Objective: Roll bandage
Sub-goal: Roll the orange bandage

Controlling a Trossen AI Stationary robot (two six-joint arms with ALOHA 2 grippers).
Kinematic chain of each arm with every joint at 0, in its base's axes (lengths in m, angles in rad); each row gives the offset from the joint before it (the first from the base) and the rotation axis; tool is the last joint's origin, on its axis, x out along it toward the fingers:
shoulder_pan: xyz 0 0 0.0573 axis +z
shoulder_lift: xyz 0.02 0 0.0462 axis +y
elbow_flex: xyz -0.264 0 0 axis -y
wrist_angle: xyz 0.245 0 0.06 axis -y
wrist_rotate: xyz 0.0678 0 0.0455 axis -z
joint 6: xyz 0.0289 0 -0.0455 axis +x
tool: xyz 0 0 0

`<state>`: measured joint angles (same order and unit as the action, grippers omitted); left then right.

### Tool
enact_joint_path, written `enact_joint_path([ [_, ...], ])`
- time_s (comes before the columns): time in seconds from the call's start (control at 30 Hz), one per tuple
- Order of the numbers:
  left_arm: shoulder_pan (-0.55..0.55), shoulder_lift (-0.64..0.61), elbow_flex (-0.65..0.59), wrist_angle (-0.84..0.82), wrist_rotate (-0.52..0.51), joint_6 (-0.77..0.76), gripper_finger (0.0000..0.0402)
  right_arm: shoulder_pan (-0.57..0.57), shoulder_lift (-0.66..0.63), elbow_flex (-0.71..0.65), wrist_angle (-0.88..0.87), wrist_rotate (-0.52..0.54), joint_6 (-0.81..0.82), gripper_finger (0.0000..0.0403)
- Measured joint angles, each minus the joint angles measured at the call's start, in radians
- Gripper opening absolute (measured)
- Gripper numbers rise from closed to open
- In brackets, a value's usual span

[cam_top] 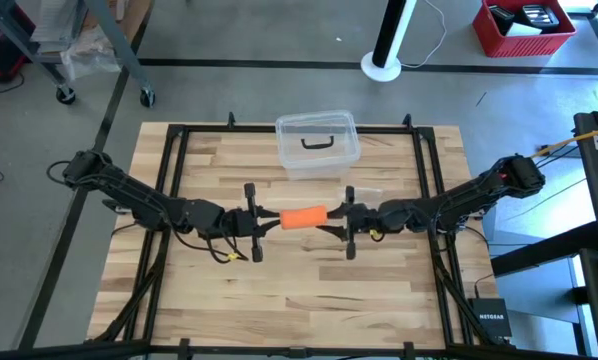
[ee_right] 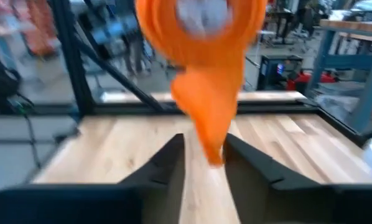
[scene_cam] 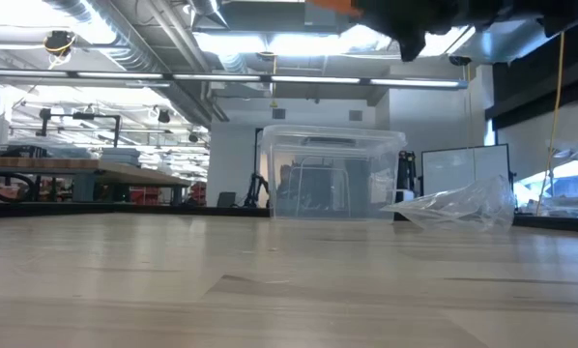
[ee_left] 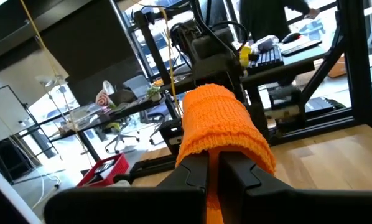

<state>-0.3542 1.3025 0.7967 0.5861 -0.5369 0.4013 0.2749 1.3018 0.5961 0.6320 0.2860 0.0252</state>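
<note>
At the centre of the high view, the bandage [cam_top: 303, 217] is held lengthwise between both grippers: clenched by the left gripper [cam_top: 260, 222], its loose tail between the parted right gripper [cam_top: 337, 221].

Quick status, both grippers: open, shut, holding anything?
Left gripper: shut on the bandage.
Right gripper: open, bandage tail hanging between its fingers, not clamped.

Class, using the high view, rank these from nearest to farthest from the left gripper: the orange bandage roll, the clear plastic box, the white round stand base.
1. Orange bandage roll: right at the left gripper.
2. Clear plastic box: at the table's far edge.
3. White round stand base: on the floor beyond the table.
</note>
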Motion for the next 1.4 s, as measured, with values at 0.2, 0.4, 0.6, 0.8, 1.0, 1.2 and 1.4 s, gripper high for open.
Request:
enact_joint_path([
  [0.2,-0.001,0.0,0.0,0.002,0.002,-0.005,0.0004,0.0,-0.004,-0.028,-0.06,0.022,-0.033,0.0163],
  [0.4,-0.001,0.0,0.0,0.007,0.002,-0.005,0.0004,-0.041,0.131,-0.187,0.465,-0.034,-0.004,0.017],
  [0.6,-0.001,0.0,0.0,0.012,0.002,-0.006,0.0004,-0.048,0.37,-0.136,0.756,-0.034,-0.002,0.017],
  [0.8,-0.001,0.0,0.0,0.031,0.002,-0.002,0.0004,-0.057,0.505,-0.042,0.914,-0.041,-0.049,0.017],
  [1.0,-0.001,-0.001,0.0,0.037,0.003,0.003,0.0004,-0.102,0.537,-0.023,0.937,-0.071,-0.008,0.017],
  [1.2,-0.001,-0.001,0.0,0.039,0.003,0.018,0.0004,-0.105,0.536,0.014,0.94,-0.14,-0.025,0.017],
  [1.4,-0.001,-0.001,0.0,0.038,0.002,0.018,0.0004,-0.106,0.536,0.031,0.94,-0.121,-0.066,0.017],
])
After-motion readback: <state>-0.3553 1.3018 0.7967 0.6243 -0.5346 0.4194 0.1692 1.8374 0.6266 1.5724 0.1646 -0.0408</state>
